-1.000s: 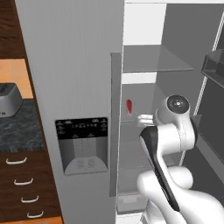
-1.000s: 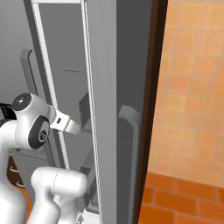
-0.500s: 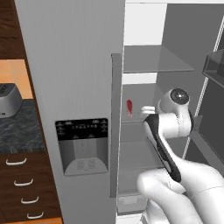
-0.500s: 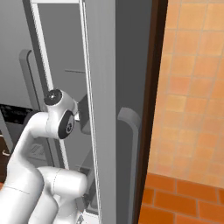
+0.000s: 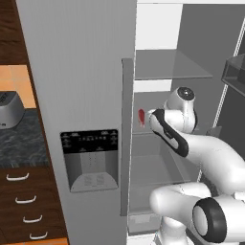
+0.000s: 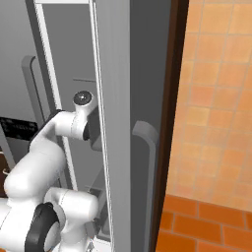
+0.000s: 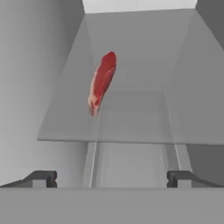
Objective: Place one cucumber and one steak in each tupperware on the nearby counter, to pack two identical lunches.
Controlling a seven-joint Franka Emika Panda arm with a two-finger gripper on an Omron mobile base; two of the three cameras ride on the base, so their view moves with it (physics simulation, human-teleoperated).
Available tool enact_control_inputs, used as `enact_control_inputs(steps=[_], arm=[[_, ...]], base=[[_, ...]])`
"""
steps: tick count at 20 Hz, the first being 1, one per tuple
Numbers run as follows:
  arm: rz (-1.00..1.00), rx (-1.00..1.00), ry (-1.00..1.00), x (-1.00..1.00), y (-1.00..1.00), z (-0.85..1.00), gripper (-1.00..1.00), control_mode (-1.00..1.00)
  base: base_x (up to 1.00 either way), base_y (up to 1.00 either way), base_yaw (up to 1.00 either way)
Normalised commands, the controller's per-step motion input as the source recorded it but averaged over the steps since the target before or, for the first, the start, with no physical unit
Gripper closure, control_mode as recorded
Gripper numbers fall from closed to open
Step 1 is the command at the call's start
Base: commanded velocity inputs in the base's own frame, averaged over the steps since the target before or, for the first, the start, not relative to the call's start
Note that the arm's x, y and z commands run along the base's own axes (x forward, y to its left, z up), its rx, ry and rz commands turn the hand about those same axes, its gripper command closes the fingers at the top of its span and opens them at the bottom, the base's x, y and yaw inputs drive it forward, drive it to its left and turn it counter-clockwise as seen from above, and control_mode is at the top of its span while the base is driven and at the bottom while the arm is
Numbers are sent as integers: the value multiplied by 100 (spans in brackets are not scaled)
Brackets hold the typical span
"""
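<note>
One steak [image 7: 102, 82] lies on the fridge shelf [image 7: 131, 127] — gripper [image 7: 112, 178] spread wide, empty.

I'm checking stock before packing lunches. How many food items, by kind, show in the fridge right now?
steak: 1
cucumber: 0
Total: 1
</note>
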Motion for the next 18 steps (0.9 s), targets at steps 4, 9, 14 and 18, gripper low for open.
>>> enact_control_inputs(steps=[4, 9, 14, 18], arm=[[5, 0, 6, 21, 31, -29, -100, -100], [1, 0, 0, 47, 7, -21, -100, -100], [0, 0, 0, 64, 0, -28, -100, -100], [0, 0, 0, 59, 0, -42, -100, -100]], base=[[0, 0, 0], [0, 0, 0], [0, 0, 0], [0, 0, 0]])
